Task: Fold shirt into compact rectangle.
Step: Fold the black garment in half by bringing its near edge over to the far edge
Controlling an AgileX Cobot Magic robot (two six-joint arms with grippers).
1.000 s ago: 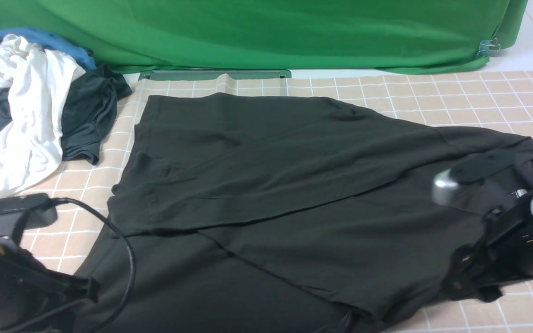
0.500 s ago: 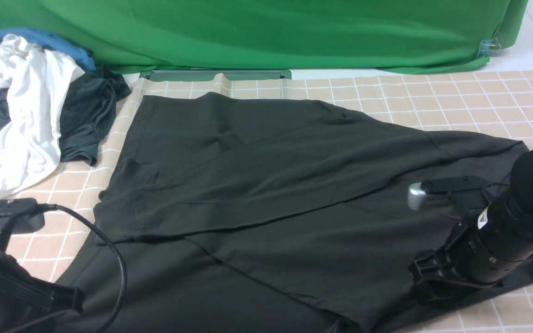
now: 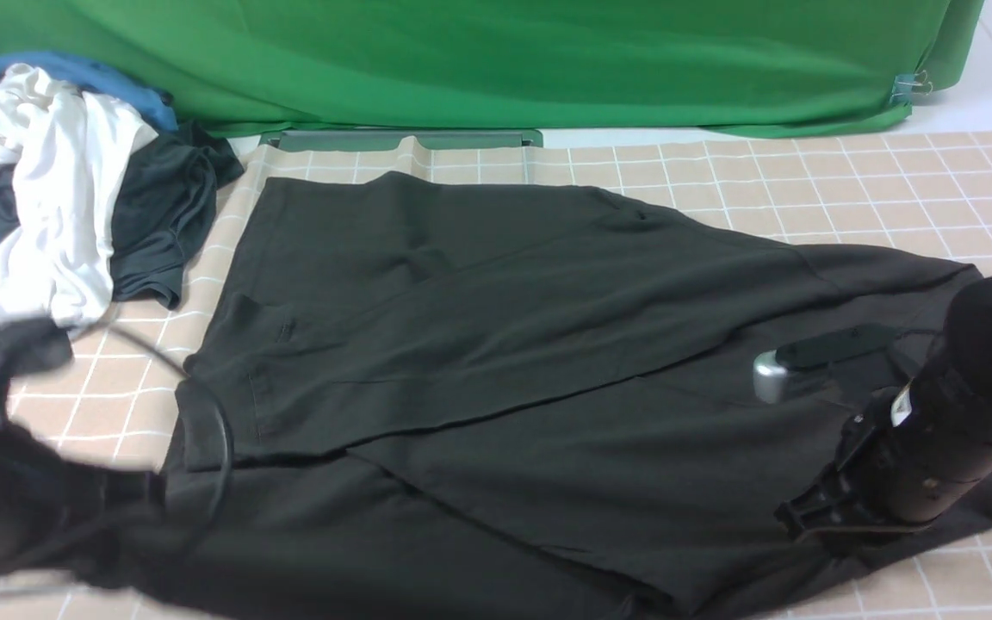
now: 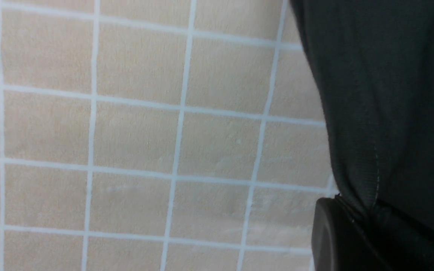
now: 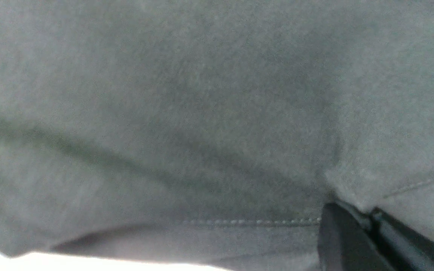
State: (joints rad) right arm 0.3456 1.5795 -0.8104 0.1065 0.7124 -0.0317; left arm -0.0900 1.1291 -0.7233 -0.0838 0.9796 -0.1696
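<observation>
- Since half a second ago my left arm has swung up and back. It is blurred in the front view and tugs the near-left hem with it. On the right, the arm has sunk lower onto the cloth and its jaws have snapped together.
- Far left, off the job, a crumpled white garment lies against a smaller dark grey garment on the beige checked tablecloth. Both are apart from the work.
- Progress, as I judge it: the large black long-sleeved cotton shirt lies spread sideways across the middle of the tablecloth, hem end to the left and shoulder end to the right. A sleeve is already folded diagonally over the body. The sleeve folds look done; the lengthwise folds that make the rectangle are still to come.
- The left pincer is clamped tight on the shirt's edge. My left wrist view shows the stitched hem bunching into the black fingers, with bare tablecloth just beside it.
- The right pincer is closed hard too, with a pinch of shirt gathered between its tips, just beside a stitched seam. The front view puts it at the near-right end of the shirt, the arm lying over the cloth.
- So the shirt stretches between my two pincers, gripped at both near ends. I reckon the near long edge must next be carried over to the far edge.
</observation>
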